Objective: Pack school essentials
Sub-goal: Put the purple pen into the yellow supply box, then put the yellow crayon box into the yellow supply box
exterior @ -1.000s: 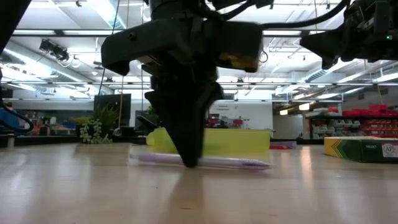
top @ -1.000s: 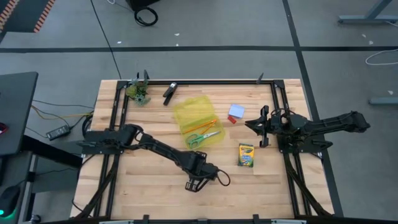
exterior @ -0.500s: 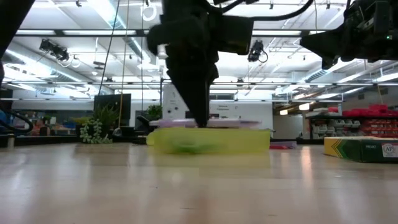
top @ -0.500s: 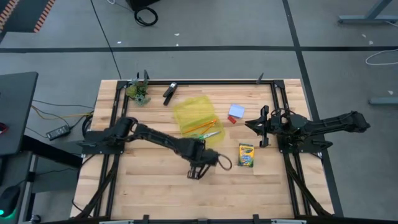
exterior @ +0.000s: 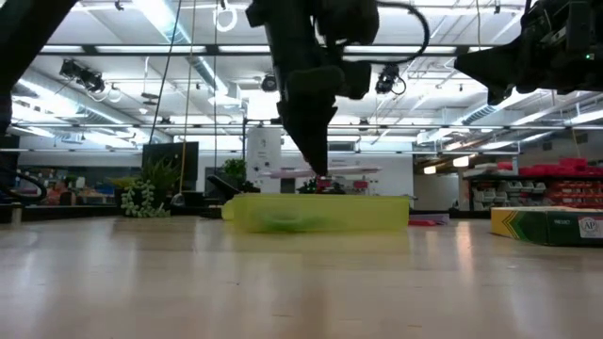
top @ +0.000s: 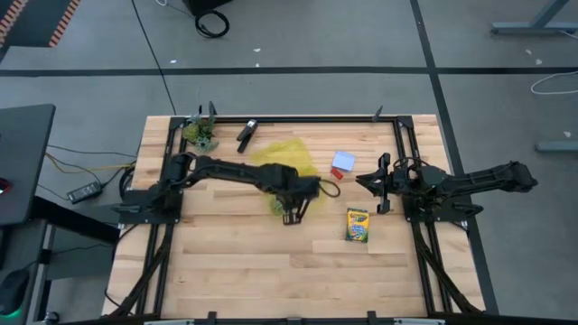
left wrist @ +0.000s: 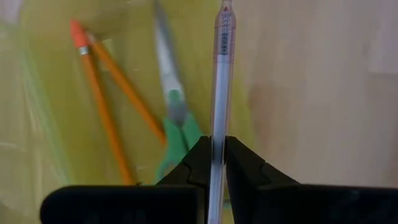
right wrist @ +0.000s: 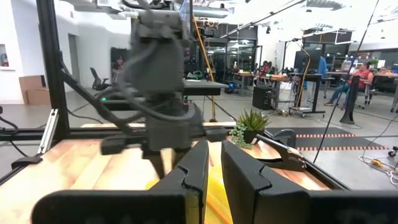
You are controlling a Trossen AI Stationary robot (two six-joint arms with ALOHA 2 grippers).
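Observation:
My left gripper (top: 293, 215) is shut on the purple pen (exterior: 353, 171) and hangs above the near edge of the yellow see-through box (top: 282, 161). The yellow box lies flat on the table and also shows in the low view (exterior: 377, 215). Two orange pencils (left wrist: 104, 124) and the green-handled scissors (left wrist: 177, 121) lie inside it. The crayon box (top: 358, 226), the pale blue notepad (top: 344, 161) and the red eraser (top: 337, 173) lie on the table to the yellow box's right. My right gripper (top: 377, 185) waits part open and empty at the right, above the table. My left gripper pinches the pen's shaft (left wrist: 217, 121), about at its middle, between its two fingers (left wrist: 200, 158). The fingers come from above, pointing down, and lie across the pen. The pen hangs level, lifted clear, above the yellow box.
A black clip (top: 246, 134) and a small green plant clump (top: 200, 134) lie at the table's far left. Black frame rails (top: 397, 153) run along the table's sides. Bare wood lies toward the near edge.
My left gripper has risen from the table near the front edge and gone toward the far edge, carrying the pen. The pen, which lay on the wood, is lifted clear and stays level, now above the yellow box.

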